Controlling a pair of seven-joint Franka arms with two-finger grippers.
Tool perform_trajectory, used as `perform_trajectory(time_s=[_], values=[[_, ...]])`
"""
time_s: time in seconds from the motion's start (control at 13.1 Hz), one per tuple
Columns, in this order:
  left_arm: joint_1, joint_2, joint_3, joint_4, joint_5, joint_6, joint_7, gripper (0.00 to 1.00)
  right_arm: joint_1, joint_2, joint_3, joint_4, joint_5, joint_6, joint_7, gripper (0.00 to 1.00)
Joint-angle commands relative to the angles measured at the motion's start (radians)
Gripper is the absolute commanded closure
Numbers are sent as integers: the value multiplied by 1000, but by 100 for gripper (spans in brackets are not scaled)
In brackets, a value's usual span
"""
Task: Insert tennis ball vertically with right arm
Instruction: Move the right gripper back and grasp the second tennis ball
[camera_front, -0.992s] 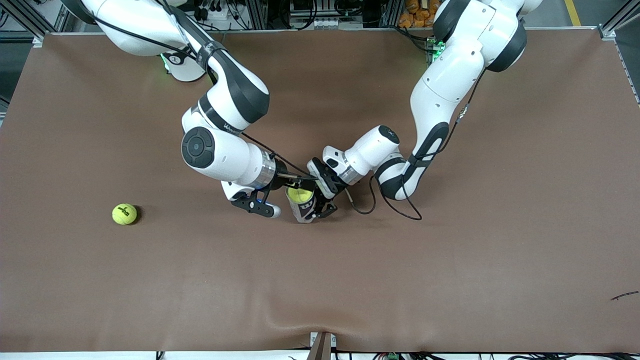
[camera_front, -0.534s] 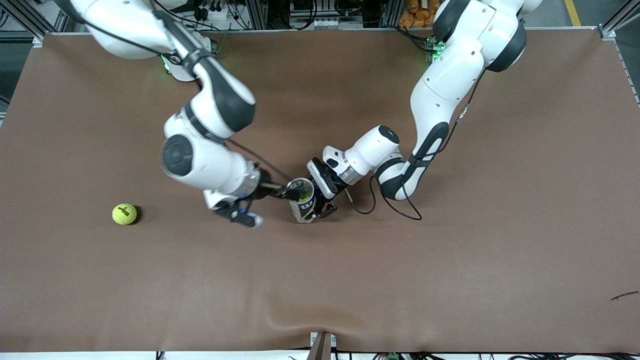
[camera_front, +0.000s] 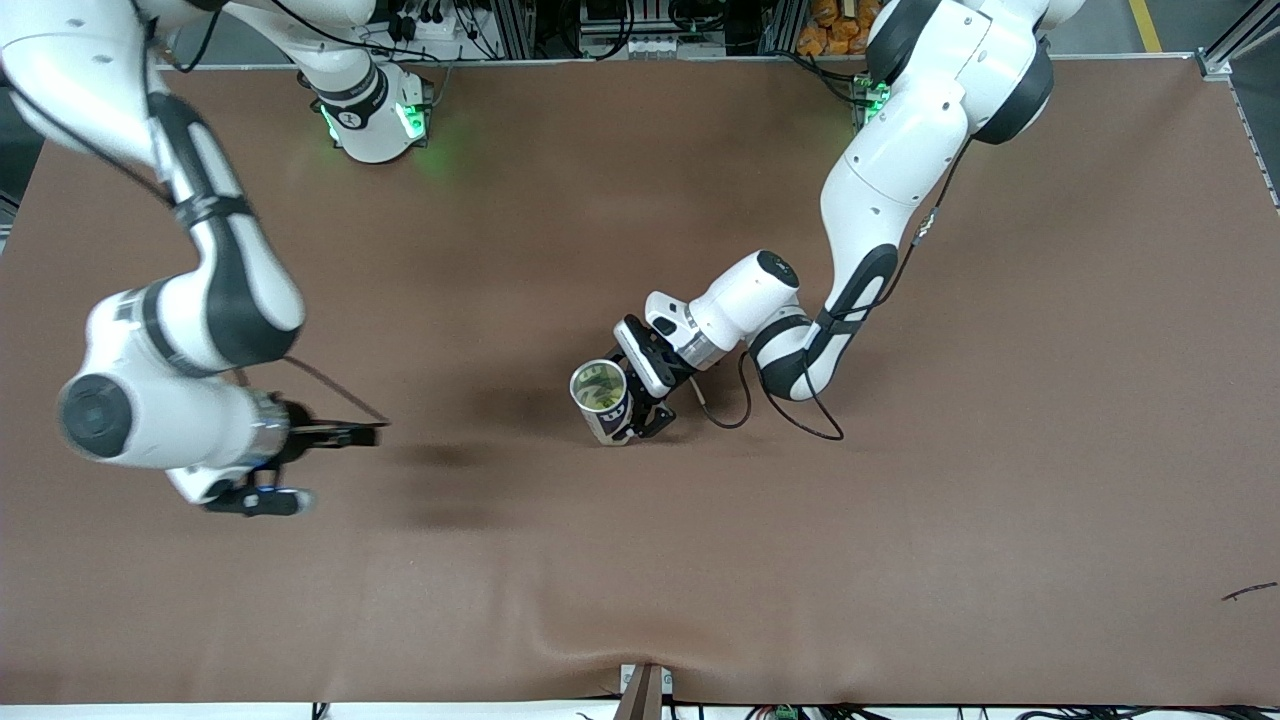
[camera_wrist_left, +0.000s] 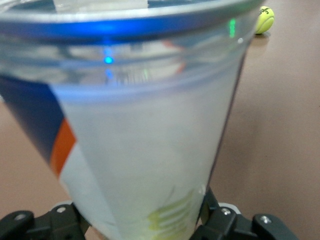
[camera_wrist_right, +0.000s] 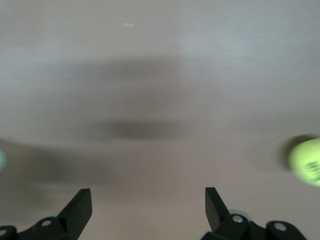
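The left gripper is clamping the clear ball can near the middle of the brown table, keeping it upright with its open mouth facing up; in the left wrist view the can's wall is filling the frame between the fingers. A yellow-green ball is showing inside the can. The right gripper is hanging over the table toward the right arm's end, its fingers standing wide apart with nothing between them. A tennis ball is lying on the table, seen at the edge of the right wrist view
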Motion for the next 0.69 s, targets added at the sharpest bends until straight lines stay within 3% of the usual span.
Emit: perform_trajectory(time_s=[0.0,0.15,0.61], values=[[2,3,-1,11,22,11,-12,14,-66,42,-29,-10,-137,10,-162,0],[3,1,-1,11,22,11,-12,15,-92,73,-56,-13,-208,79,-218,0],[2,4,-1,11,22,11,-12,15,-178,144,-69,-85,-210,90,-279,0]])
